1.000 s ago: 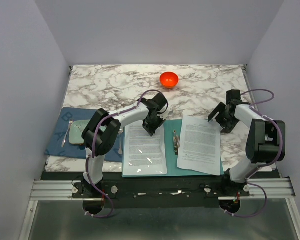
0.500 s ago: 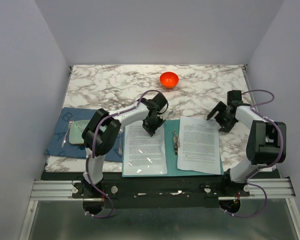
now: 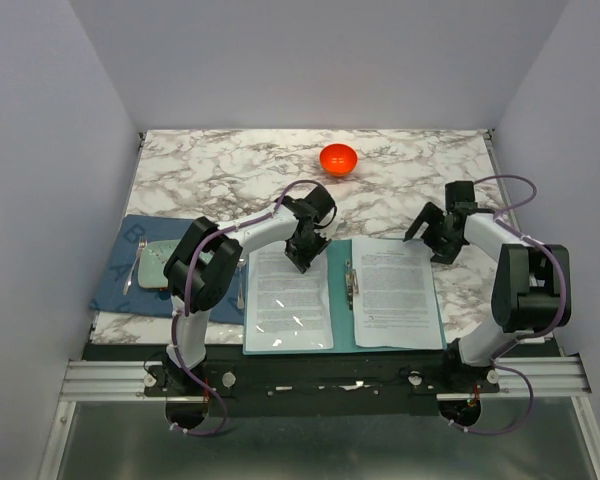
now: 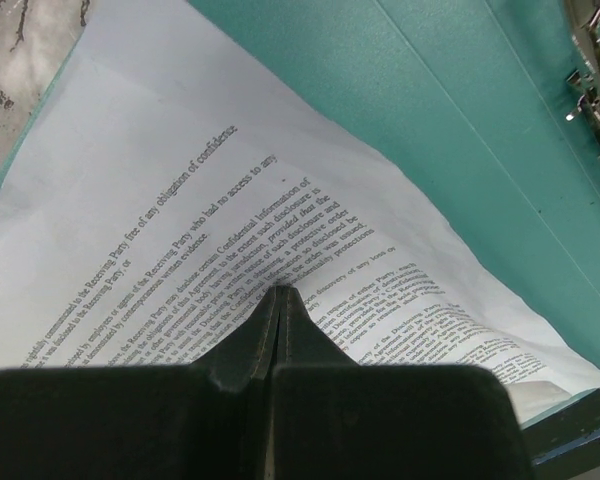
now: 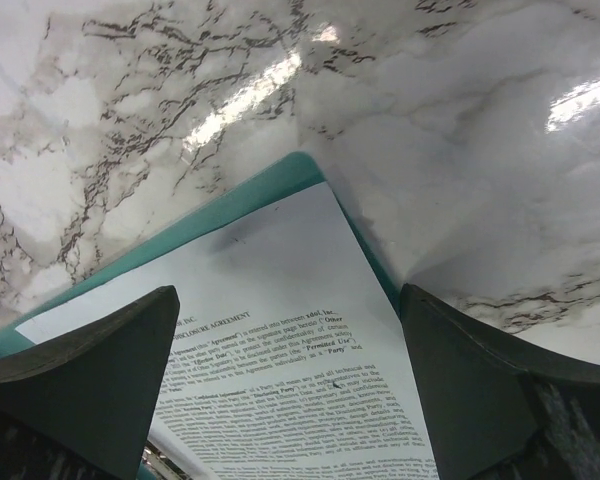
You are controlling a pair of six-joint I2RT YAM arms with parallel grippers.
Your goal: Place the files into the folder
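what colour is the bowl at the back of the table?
Bright orange-red; the bowl shows best in the top external view.

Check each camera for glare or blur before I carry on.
Right wrist: bright streaks of glare on the white marble tabletop, print on the white printed sheets readable. Left wrist: print sharp, small metal clip slightly soft. Top: small glints on the clear plastic sleeve.
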